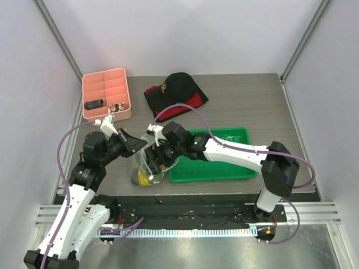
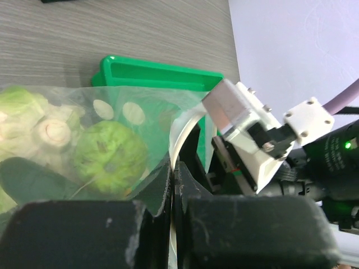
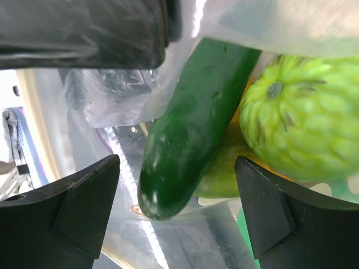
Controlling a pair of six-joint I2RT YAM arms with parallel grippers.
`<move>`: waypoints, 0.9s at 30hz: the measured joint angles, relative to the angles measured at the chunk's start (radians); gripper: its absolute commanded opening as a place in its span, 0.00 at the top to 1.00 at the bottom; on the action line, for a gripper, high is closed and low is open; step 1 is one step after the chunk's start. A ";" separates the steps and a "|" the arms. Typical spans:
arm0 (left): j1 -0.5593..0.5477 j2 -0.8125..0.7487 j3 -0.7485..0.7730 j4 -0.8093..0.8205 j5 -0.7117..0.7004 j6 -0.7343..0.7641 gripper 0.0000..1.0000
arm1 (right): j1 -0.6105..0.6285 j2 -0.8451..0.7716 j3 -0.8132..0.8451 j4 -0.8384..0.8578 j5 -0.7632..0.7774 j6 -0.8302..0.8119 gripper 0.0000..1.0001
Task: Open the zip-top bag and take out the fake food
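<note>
The zip-top bag (image 1: 145, 171) is held up at the near left of the desk (image 1: 252, 101), just left of the green tray (image 1: 224, 168). Its rim is pinched flat between the closed pads of the left gripper (image 2: 171, 188). The right gripper (image 3: 176, 162) is placed at the bag's mouth with its fingers spread wide, and nothing is clamped by them. The dark green cucumber (image 3: 185, 140) is seen between those fingers, apart from both. The ribbed, pale green cabbage (image 3: 300, 123) lies just to its right.

The fake food (image 2: 106, 154) is seen inside the bag — smooth, glossy plastic pieces behind clear, crinkled film. A whitish round piece (image 2: 56, 131) is made out beside the cabbage, and a yellow piece (image 1: 143, 179) is glimpsed low in the bag from above. The other contents are blurred by the film — the bag's upper part is covered from above by both grippers.
</note>
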 measured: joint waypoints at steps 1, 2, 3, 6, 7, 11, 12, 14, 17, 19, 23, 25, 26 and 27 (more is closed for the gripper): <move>0.000 0.000 -0.004 0.003 0.001 -0.003 1.00 | 0.006 0.000 -0.009 0.006 0.008 0.011 0.12; 0.000 -0.002 -0.011 0.008 0.005 -0.005 1.00 | 0.012 0.000 -0.021 0.017 0.020 0.028 0.18; 0.000 -0.002 -0.015 0.010 0.006 -0.008 1.00 | 0.017 0.000 -0.033 0.031 0.033 0.045 0.22; -0.001 -0.002 -0.024 0.018 0.012 -0.021 1.00 | 0.029 0.000 -0.064 0.068 0.084 0.085 0.34; -0.001 -0.003 -0.026 0.020 0.013 -0.023 1.00 | 0.032 0.000 -0.076 0.079 0.110 0.098 0.35; -0.001 -0.014 -0.034 0.028 0.013 -0.024 1.00 | 0.042 0.000 -0.085 0.092 0.159 0.130 0.76; -0.001 -0.019 -0.037 0.031 0.013 -0.024 1.00 | 0.043 0.000 -0.085 0.096 0.165 0.133 0.79; -0.001 -0.025 -0.041 0.031 0.013 -0.020 1.00 | 0.048 0.000 -0.084 0.095 0.180 0.143 0.80; -0.001 -0.031 -0.045 0.030 0.014 0.005 1.00 | 0.051 0.000 -0.041 0.030 0.213 0.135 0.93; -0.001 -0.037 -0.050 0.029 0.019 0.028 1.00 | 0.052 0.000 0.024 -0.051 0.245 0.112 0.98; -0.001 -0.065 -0.069 0.029 0.035 0.058 1.00 | 0.048 0.000 0.164 -0.200 0.299 0.054 0.98; -0.001 -0.074 -0.082 0.029 0.041 0.065 1.00 | 0.043 0.000 0.225 -0.271 0.311 0.026 0.99; -0.001 -0.077 -0.087 0.028 0.042 0.070 1.00 | 0.042 0.000 0.250 -0.304 0.312 0.016 0.99; -0.001 -0.077 -0.089 0.027 0.042 0.074 1.00 | 0.041 0.000 0.275 -0.343 0.314 0.004 0.99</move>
